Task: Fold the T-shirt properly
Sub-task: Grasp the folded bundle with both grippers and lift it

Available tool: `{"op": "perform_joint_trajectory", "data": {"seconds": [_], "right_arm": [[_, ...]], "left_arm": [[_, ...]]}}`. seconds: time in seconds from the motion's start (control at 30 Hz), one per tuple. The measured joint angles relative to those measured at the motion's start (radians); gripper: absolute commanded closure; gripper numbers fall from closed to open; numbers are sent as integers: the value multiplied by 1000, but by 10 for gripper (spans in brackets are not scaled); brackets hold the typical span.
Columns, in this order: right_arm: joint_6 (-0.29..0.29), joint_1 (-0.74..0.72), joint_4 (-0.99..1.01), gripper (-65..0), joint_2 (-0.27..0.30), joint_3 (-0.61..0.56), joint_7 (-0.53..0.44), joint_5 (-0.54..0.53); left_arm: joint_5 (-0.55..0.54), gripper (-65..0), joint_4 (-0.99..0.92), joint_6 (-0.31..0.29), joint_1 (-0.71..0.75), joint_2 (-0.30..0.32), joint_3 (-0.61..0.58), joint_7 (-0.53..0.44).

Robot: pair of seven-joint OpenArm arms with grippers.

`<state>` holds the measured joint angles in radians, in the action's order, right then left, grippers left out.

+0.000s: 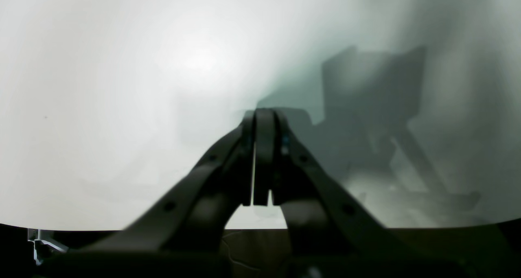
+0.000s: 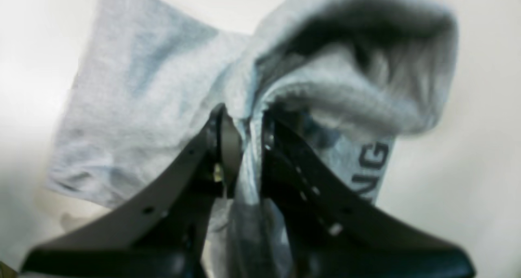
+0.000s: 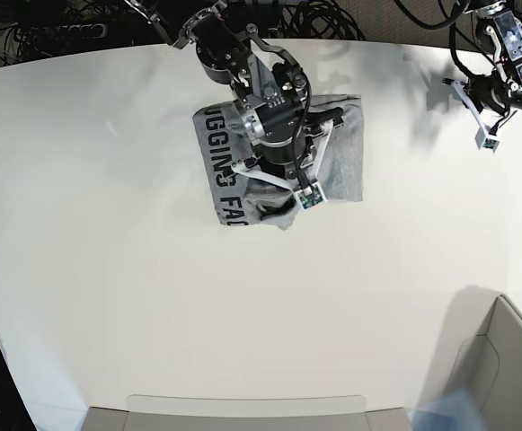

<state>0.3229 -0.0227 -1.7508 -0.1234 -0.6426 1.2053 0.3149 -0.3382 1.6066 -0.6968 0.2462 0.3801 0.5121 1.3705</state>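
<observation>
Right gripper [image 2: 244, 147] is clamped on a bunched fold of the T-shirt [image 2: 142, 119]: in the right wrist view a strip of heather-grey cloth runs down between the two fingers [image 2: 228, 143], which are pressed against it from either side. Beyond the fingertips the cloth spreads out flat to one side and rolls over into a thick hump on the other; under that hump, beside the far finger, black block letters "NG" show on the fabric. In the base view the T-shirt [image 3: 346, 153] lies on the white table [image 3: 153, 296] towards its far edge, partly folded, with the right arm over its middle; a lettered strip is exposed along the edge away from the other arm, and a plain grey panel lies on the opposite side of the gripper. Left gripper [image 1: 263, 156] has its fingers together with nothing between them; the left wrist view shows only bare table surface and the arm's own shadow past the fingertips. In the base view this gripper [image 3: 494, 112] sits near the table's far corner, well apart from the shirt.
</observation>
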Motion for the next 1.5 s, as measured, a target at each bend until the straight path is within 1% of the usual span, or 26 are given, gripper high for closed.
{"op": "perform_joint_trajectory", "data": {"seconds": [0.17, 0.3, 0.37, 0.47, 0.5, 0.6, 0.67, 0.7, 0.8, 0.97, 1.03, 1.1, 1.13, 1.23, 1.3, 1.4, 1.47, 1.5], "right_arm": [[0, -39, 73, 0, -16, -4, -13, -1], [3, -45, 92, 0, -21, -36, -69, -2], [3, -63, 148, -7, -21, -55, -69, -4], [3, -80, 220, -118, -14, -115, -69, 0], [3, -79, 231, -165, -14, -132, -69, -1], [3, -77, 242, -273, -16, -184, -69, -4], [3, -77, 242, -313, -16, -216, -72, -4], [4, -77, 241, -316, -16, -228, -72, -4], [3, -91, 241, -314, -15, -279, -78, -4], [3, -110, 198, -314, -16, -414, -174, -9], [0, -103, 166, -314, -17, -435, -201, -12], [0, -93, 117, -309, -16, -428, -205, -8], [8, -90, 92, -303, -15, -411, -203, -11], [73, -71, 16, -258, -10, -316, -208, 0], [75, -51, -22, -214, 13, -251, -209, -1], [75, -10, -56, -150, 64, -142, -201, -2], [75, 12, -76, -111, 85, -60, -203, -16], [76, 18, -79, -90, 95, -15, -208, -4]], "left_arm": [[-1, 0, 0, 0, 0, 0, 0, 3], [-1, 0, 0, 0, 0, 0, 0, 1], [-2, 0, 0, 0, 0, 0, 0, -2], [2, 0, 0, 0, 0, 0, 0, 2], [2, 0, 0, 0, 0, 0, -5, 3], [11, 0, 0, 0, 0, 3, -38, 2], [25, 0, 2, 0, 0, 2, -55, 5], [25, 0, 2, 0, 0, 3, -65, 6], [24, 0, 2, 0, 0, 3, -84, 5], [24, 0, 2, 0, 0, 3, -84, 6], [24, 0, 2, 0, 0, 3, -84, 5], [24, 0, 2, 0, 0, 3, -81, 4], [24, 0, 2, 0, 0, 3, -80, 2], [24, 0, 2, 0, 0, 3, -80, 1], [23, 0, 2, 0, 0, 3, -80, -3], [25, 0, 9, 0, 0, 2, -80, -12], [24, 0, 33, 0, 0, -3, -87, -68], [24, 0, 57, 0, 1, -26, -89, -96]]}}
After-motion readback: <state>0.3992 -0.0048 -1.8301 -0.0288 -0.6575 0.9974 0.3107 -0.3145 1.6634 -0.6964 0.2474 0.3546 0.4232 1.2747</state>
